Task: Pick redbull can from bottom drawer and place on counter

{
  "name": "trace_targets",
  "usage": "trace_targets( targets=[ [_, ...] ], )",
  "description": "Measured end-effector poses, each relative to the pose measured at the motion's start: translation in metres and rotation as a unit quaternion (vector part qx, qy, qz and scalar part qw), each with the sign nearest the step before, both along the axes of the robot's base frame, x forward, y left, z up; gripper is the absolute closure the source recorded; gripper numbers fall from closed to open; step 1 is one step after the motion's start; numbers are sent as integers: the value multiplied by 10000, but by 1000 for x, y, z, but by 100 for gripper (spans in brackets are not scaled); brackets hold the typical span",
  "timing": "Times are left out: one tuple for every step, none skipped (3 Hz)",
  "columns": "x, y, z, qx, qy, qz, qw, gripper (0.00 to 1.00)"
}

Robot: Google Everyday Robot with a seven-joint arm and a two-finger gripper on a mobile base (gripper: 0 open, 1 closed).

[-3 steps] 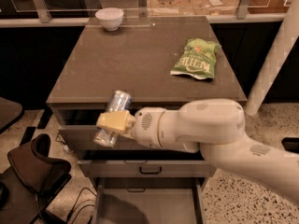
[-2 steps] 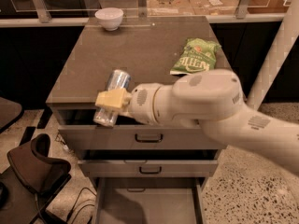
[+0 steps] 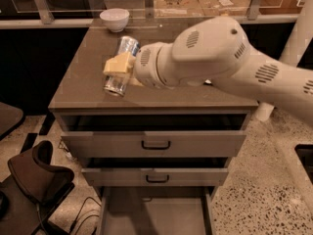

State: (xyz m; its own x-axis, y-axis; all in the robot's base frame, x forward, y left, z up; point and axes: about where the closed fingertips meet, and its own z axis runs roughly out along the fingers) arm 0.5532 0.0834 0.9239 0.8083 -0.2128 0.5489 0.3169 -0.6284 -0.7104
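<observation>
The redbull can (image 3: 122, 65) is a slim silver can, tilted, held above the left half of the counter (image 3: 83, 82). My gripper (image 3: 119, 66) is shut on the can, its yellowish pads (image 3: 119, 63) clamped across the can's middle. The white arm reaches in from the right and hides the right part of the counter, including the green snack bag. The bottom drawer (image 3: 156, 212) stands pulled out at the lower edge of the view, its plain grey inside showing nothing in it.
A white bowl (image 3: 114, 19) sits at the counter's back left corner. The two upper drawers (image 3: 155, 143) with dark loop handles are slightly open. A dark chair (image 3: 36, 175) stands on the floor at the left. A white post rises at the far right.
The gripper has carried the can up and back, from in front of the cabinet's top edge to above the counter's left half. The arm now covers the snack bag.
</observation>
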Motion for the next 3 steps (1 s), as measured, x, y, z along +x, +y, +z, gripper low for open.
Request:
trace_targets(
  targets=[
    [26, 6, 22, -262, 52, 43, 9996, 100],
    [44, 34, 26, -743, 419, 288, 9959, 100],
    [58, 76, 6, -1425, 939, 456, 9843, 100]
  ],
)
